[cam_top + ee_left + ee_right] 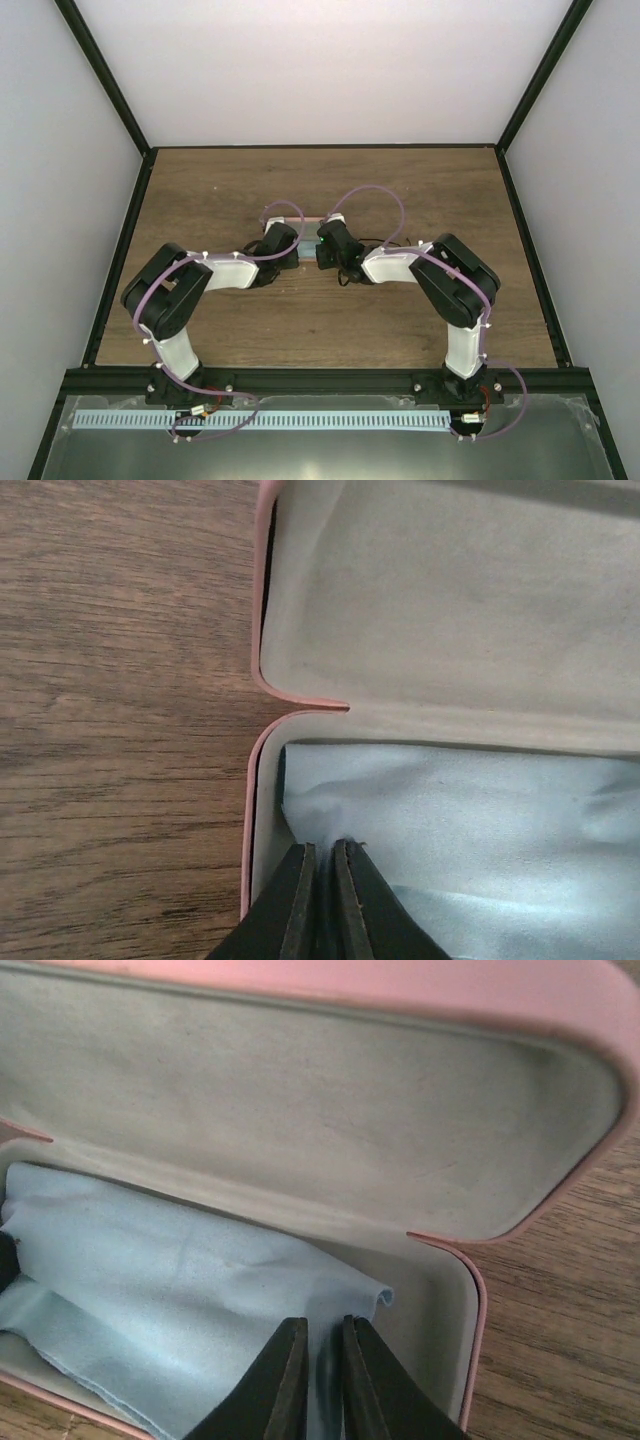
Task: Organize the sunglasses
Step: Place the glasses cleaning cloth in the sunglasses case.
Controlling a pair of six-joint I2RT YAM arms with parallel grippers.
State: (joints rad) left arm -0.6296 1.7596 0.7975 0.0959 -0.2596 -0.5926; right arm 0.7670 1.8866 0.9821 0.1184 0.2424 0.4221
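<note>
The pink hard case [310, 217] lies open at the table's middle, its grey-lined lid [450, 590] folded back. The light blue cloth [480, 830] lies spread in the case's lower half and covers its floor. My left gripper [325, 848] is shut on the cloth near its left edge, and the fabric puckers up into the tips. My right gripper [325, 1322] is nearly closed on a fold of the cloth [150, 1260] near its curled right corner. Both grippers meet over the case in the top view, the left [290, 250] and the right [326, 250]. The sunglasses are hidden or out of view.
Bare wooden table [400, 190] surrounds the case. White walls with black frame posts [520, 100] enclose the table on three sides. The case's pink rim [478, 1300] stands just right of my right gripper.
</note>
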